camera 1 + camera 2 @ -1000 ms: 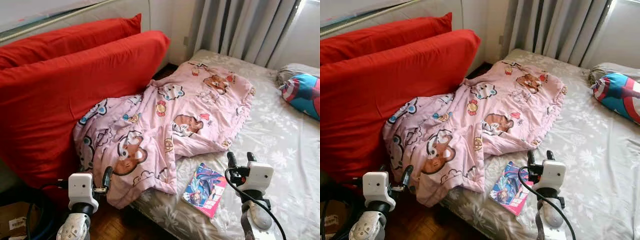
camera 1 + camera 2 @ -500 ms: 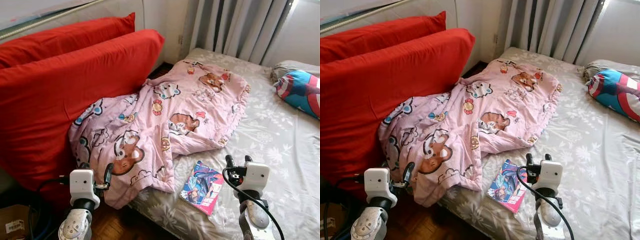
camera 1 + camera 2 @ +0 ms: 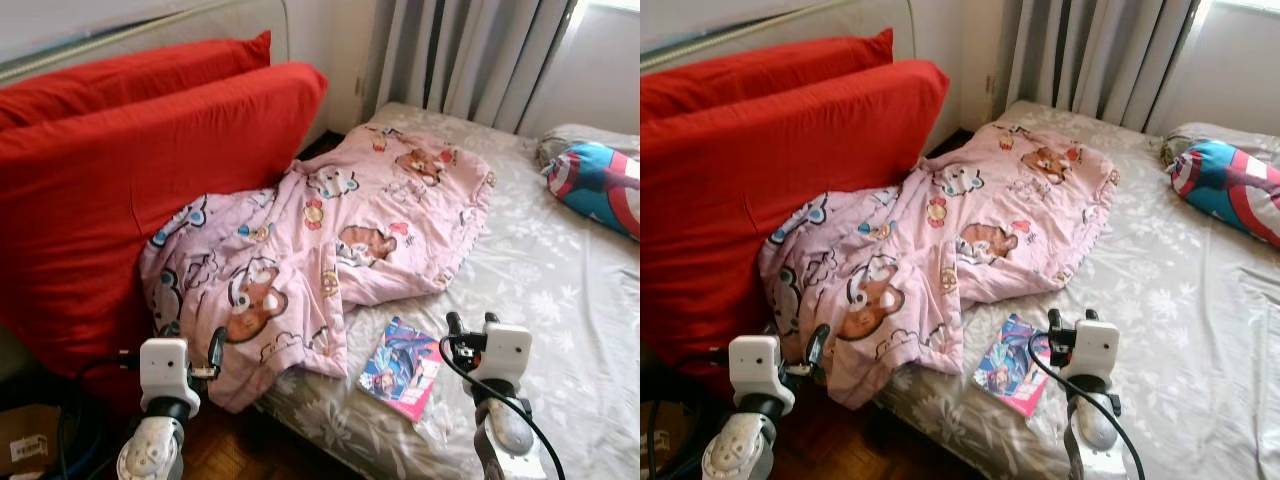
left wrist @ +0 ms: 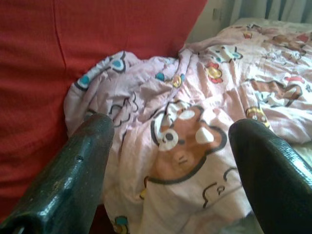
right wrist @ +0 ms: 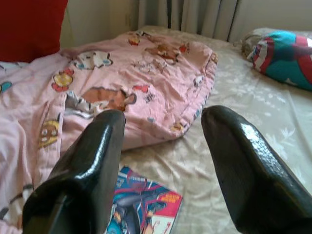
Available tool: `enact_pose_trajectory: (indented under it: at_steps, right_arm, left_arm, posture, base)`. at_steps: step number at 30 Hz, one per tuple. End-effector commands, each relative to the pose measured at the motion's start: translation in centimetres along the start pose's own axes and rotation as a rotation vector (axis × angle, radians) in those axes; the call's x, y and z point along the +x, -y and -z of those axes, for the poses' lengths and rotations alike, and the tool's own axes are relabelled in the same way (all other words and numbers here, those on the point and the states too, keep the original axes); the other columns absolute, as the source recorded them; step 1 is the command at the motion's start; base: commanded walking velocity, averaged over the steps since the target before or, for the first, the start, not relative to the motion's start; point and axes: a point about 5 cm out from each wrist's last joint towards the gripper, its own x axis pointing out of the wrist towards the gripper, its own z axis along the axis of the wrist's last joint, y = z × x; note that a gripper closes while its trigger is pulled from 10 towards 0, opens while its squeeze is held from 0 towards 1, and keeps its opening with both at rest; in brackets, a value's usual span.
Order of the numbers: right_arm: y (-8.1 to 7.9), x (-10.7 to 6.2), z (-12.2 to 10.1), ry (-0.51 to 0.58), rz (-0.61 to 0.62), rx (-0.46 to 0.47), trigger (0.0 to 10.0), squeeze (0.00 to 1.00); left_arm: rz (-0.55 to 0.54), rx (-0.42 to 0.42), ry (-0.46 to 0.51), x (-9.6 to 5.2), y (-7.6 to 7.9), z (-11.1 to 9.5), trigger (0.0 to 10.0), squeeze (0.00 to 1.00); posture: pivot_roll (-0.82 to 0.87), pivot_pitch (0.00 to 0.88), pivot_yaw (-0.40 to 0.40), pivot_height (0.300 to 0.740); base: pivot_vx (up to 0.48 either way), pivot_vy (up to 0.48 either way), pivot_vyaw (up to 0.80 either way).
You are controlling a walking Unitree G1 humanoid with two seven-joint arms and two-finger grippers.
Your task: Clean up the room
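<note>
Left eye view: rumpled pink blanket, flat glossy book; both grippers spread.

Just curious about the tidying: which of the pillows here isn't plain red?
The blue pillow with red and white rings, on the bed by the curtains. The two big red cushions lean upright beside the bed.

A pink cartoon-print blanket lies crumpled across the bed, one end bunched against the big red cushions and drooping over the bed's edge. Just beside its lower fold, a colourful comic book lies flat on the grey floral sheet, near the edge.
</note>
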Motion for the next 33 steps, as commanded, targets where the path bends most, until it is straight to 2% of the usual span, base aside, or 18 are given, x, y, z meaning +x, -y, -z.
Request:
enact_pose_trajectory:
  at_steps: [1,14,24,33]
  right_arm:
    - [0.1,-0.2,0.3,-0.011,-0.003,0.002,10.0,0.00]
    - [-0.2,-0.2,0.4,-0.014,-0.017,0.016,10.0,0.00]
    - [-0.8,-0.6,0.9,-0.045,-0.064,0.035,10.0,0.00]
    - [-1.2,-0.7,1.3,-0.063,-0.091,0.040,10.0,0.00]
  left_arm:
    - [0.021,0.004,-0.025,-0.1,0.4,0.3,10.0,0.00]
    - [0.029,0.004,-0.040,-0.1,0.6,0.5,10.0,0.00]
    - [0.073,0.000,-0.037,0.2,1.7,0.4,10.0,0.00]
    - [0.076,-0.011,-0.038,0.3,1.7,0.4,10.0,0.00]
  posture:
    - [-0.09,0.072,-0.056,0.640]
    - [-0.09,0.088,-0.059,0.640]
    - [-0.10,0.095,-0.057,0.640]
    - [-0.09,0.100,-0.056,0.640]
  base:
    - [0.000,0.000,0.00]
    - [0.000,0.000,0.00]
    - [0.000,0.000,0.00]
    - [0.000,0.000,0.00]
